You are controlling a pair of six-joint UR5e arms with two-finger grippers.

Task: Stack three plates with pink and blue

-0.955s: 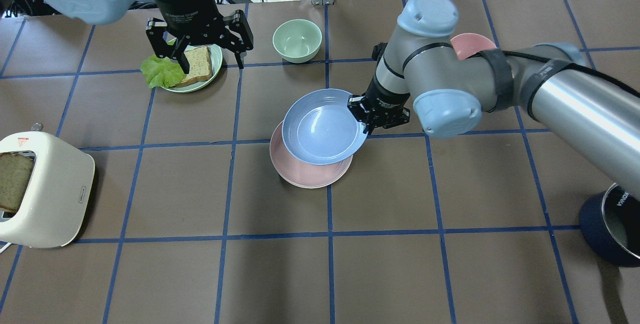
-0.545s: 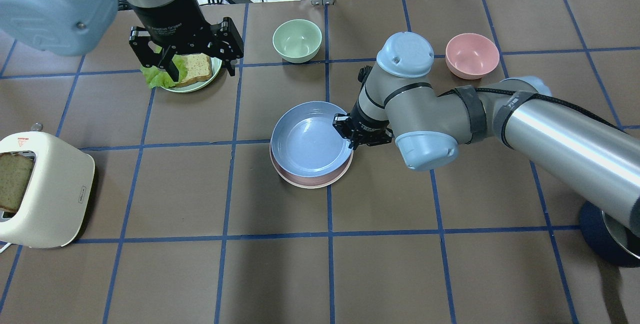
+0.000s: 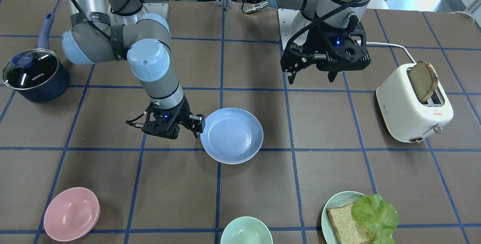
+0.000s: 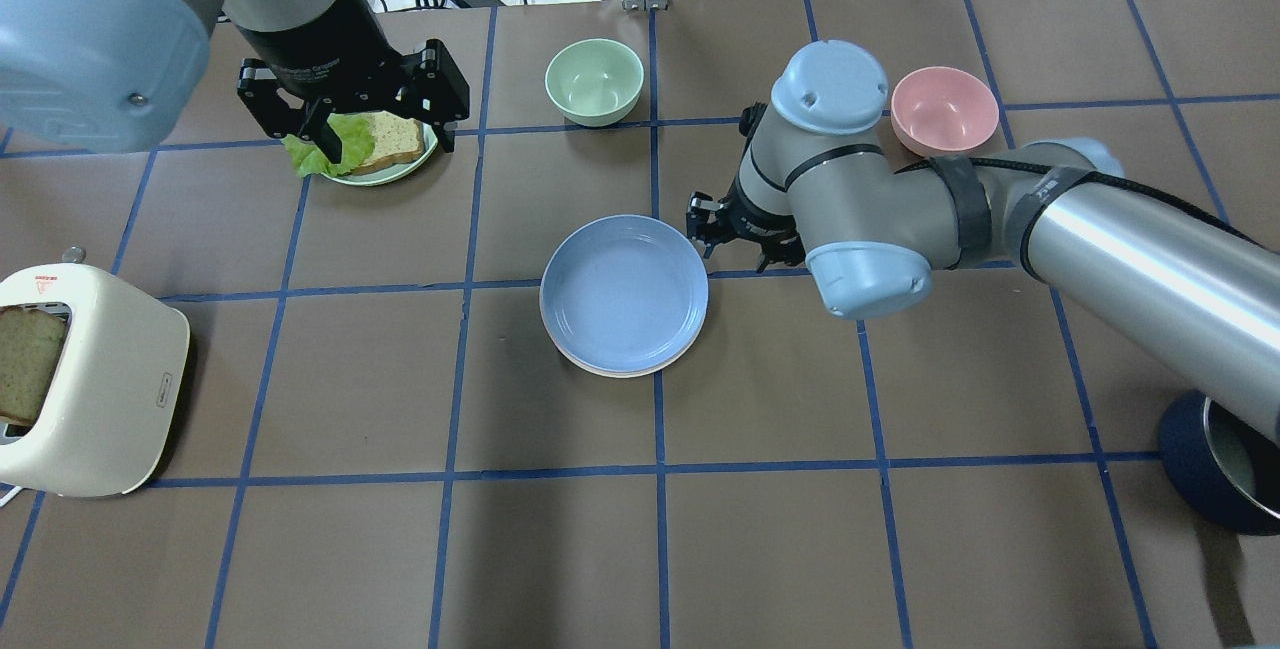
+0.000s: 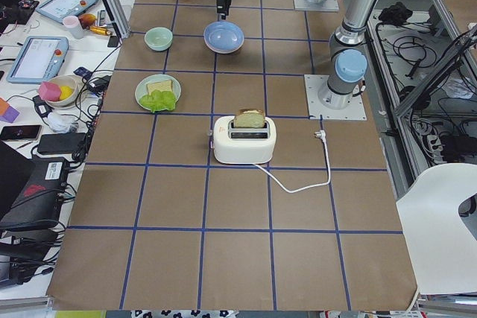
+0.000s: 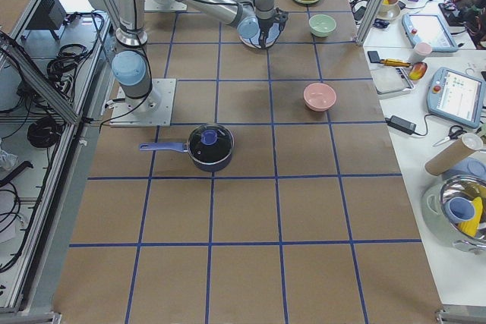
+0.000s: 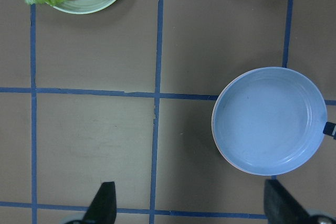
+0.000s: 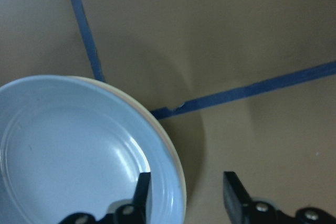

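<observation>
Blue plate [image 4: 624,291]: tops the stack at the centre of the desk [image 4: 800,529]; only a pale rim [image 4: 612,370] shows beneath.
Right tool [image 4: 714,229]: fingers apart, low, seemingly astride the plate's edge.
Left tool [image 3: 309,79]: fingers wide apart, raised, well apart from the stack.
Risk: withdrawing crookedly, a finger could snag the edge and drag the stack askew.
</observation>
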